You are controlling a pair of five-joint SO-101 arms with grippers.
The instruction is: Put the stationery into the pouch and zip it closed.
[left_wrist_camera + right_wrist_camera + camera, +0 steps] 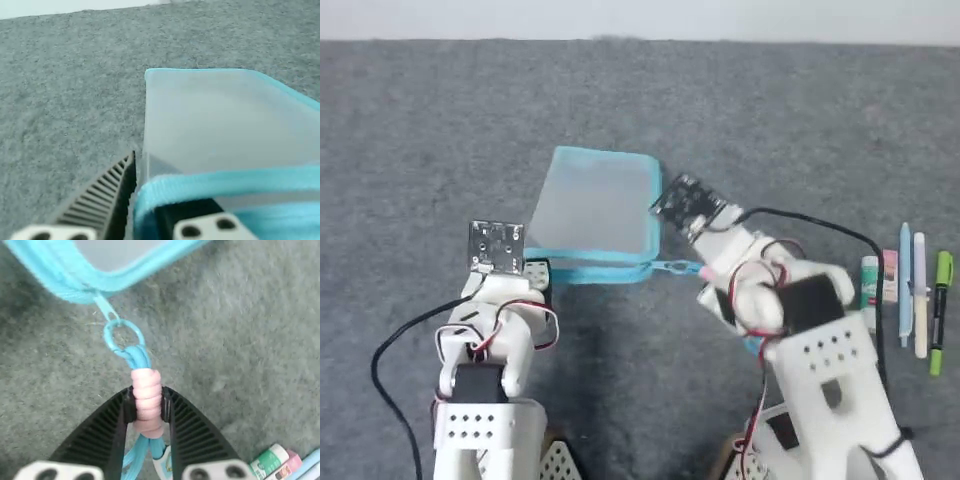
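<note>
The pouch's far part rests on a grey, felt-like mat (430,130), its near edge held up off it. It is a rectangle of frosted, translucent plastic edged in woven turquoise tape, with its zip band along the side nearest the arms.

The left gripper (144,184) is at the pouch's near corner on that arm's side. Its ribbed black finger (107,195) presses against the outside of the turquoise band and the other jaw sits under the band, so it is clamped on the pouch.

At the opposite near corner, a thin turquoise tab runs from the zip to a small round ring (120,335). A doubled turquoise cord (137,356) leads from the ring to a pink, coil-ridged zip pull (147,400). The right gripper (147,402) is closed tight on that pull, ribbed pads on both sides.

The stationery (910,295) lies on the mat well apart from the pouch, beyond the right arm: slim pens side by side, a green-and-white tube (267,460) and a pink block (286,467).
</note>
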